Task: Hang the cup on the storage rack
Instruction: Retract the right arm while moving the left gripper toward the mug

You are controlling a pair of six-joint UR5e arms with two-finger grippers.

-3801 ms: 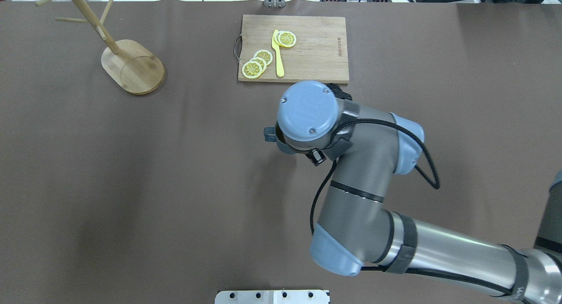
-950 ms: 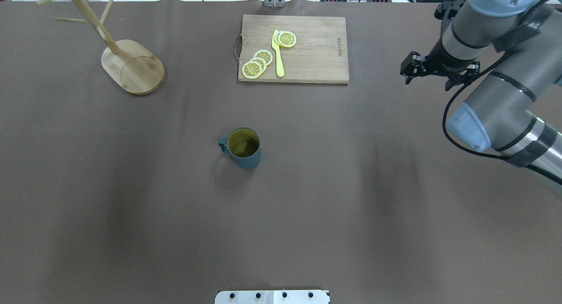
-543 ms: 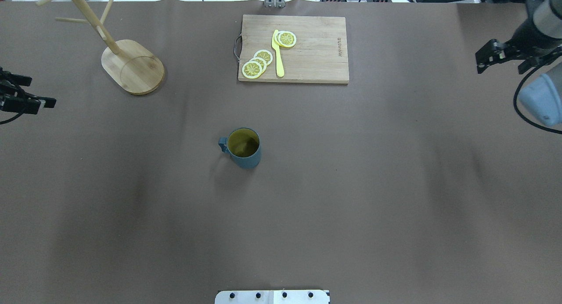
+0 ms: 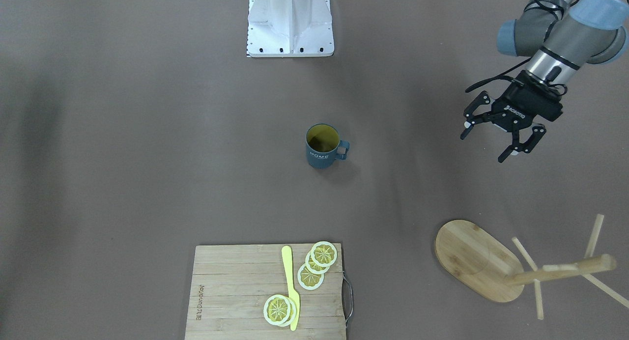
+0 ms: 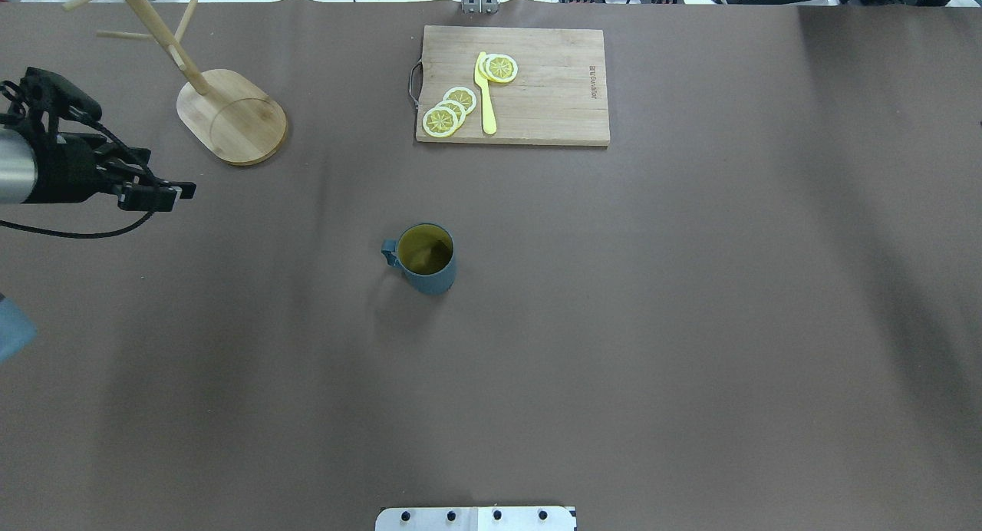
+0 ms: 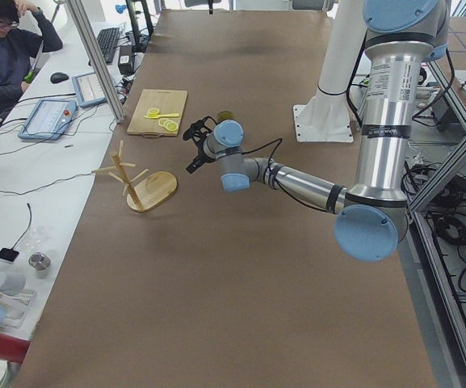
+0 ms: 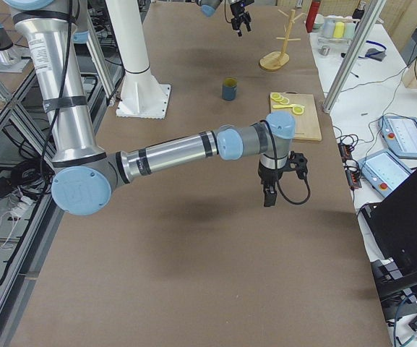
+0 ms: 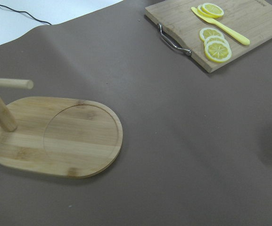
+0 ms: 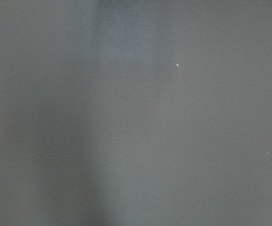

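A: Biggest first, quick.

B: Brown tabletop (image 5: 614,324). Then the arms. The right arm (image 7: 172,152) stretches low over the right end, and the left arm (image 6: 297,179) reaches in over the left end.

A: Jaws?

B: The left gripper (image 4: 484,144) has its jaws spread apart and holds nothing. It hovers just near-side of the rack's base, well apart from the cup. The right gripper (image 7: 268,196) points down over bare tabletop. It only shows from the side, but its jaws are spread wide apart.

A: Next.

B: The cutting board (image 5: 552,93) lies flat at the far edge, about the middle, with its metal handle on its left end. The storage rack (image 5: 238,124) stands in the far left corner. It has an oval bamboo base with the post at the far end of it and thin pegs angling off the post.

A: And the cup?

B: The cup (image 5: 433,281) stands upright on the tabletop near the centre, nothing touching it. It is on the near side of the board and well to the right of the rack. Teal outside, yellow-green inside, handle pointing left, "HOME" on the far side.

A: Small stuff?

B: Lemon slices (image 5: 441,120) lie on the left half of the board, and a yellow knife (image 5: 486,101) lies among them.
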